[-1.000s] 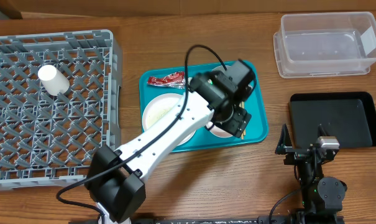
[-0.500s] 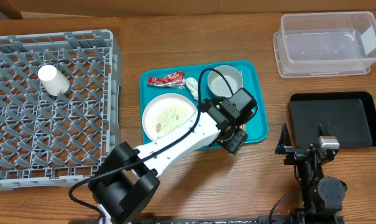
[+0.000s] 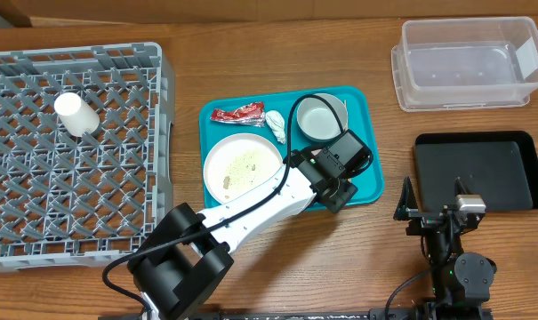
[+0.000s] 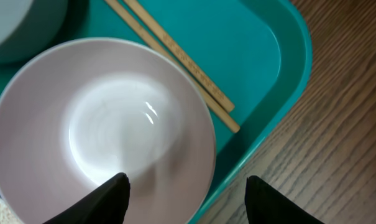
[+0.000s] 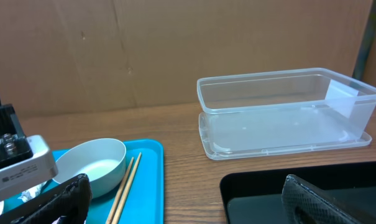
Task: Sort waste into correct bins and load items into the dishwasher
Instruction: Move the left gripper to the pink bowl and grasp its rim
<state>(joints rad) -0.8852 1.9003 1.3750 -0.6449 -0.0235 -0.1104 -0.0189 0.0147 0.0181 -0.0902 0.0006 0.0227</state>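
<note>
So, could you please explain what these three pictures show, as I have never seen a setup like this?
These show two robot arms at a wooden table. The wide picture comes from a camera fixed overhead, and the other two come from a camera on each wrist. The left end effector hovers open over a pink bowl on the teal tray, beside chopsticks, gripping nothing. The tray also carries a plate, a grey-blue bowl, a red wrapper and a tissue wad. A white cup lies in the grey rack. The right end effector sits open and empty near the clear tub and black tray.
</note>
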